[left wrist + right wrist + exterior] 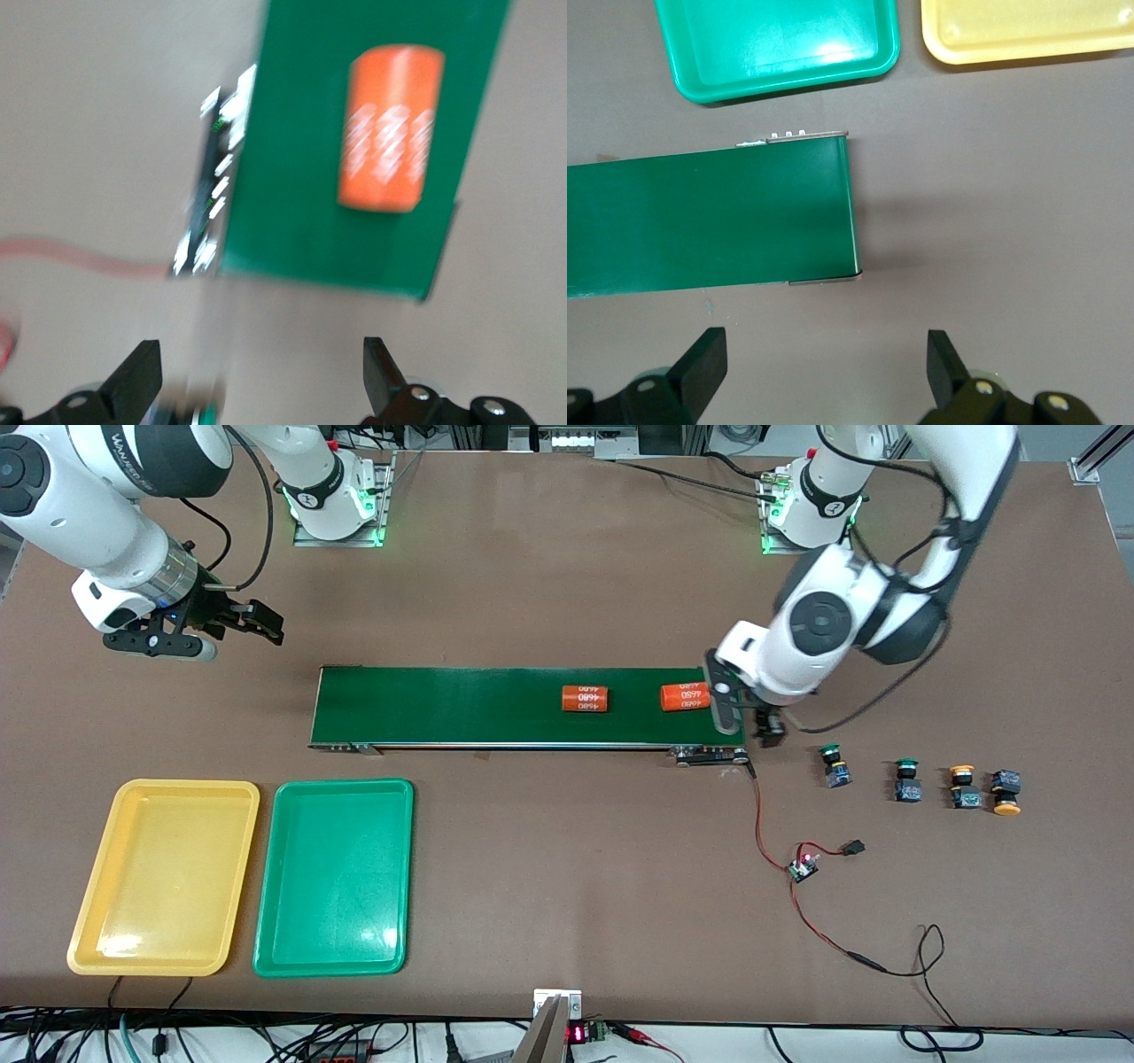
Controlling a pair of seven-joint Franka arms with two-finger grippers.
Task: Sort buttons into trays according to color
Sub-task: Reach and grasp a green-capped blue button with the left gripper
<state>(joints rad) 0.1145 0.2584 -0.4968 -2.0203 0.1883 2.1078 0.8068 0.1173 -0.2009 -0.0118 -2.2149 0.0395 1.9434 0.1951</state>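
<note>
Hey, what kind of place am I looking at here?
Probably a robotics lab test bench, not a factory: two white arms bolted to a brown table, a short dark-green conveyor belt, loose red wiring, and yellow and green plastic trays.

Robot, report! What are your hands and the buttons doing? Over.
Left gripper open by belt end. Right gripper open, waiting. Four buttons unsorted; trays empty.

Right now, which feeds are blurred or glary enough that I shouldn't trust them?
Left wrist view: motion-smeared, the orange cylinder and belt edges soft. Right wrist view: sharp, glare patch on the green tray. Front view: sharp, faint sheen on the yellow tray.
</note>
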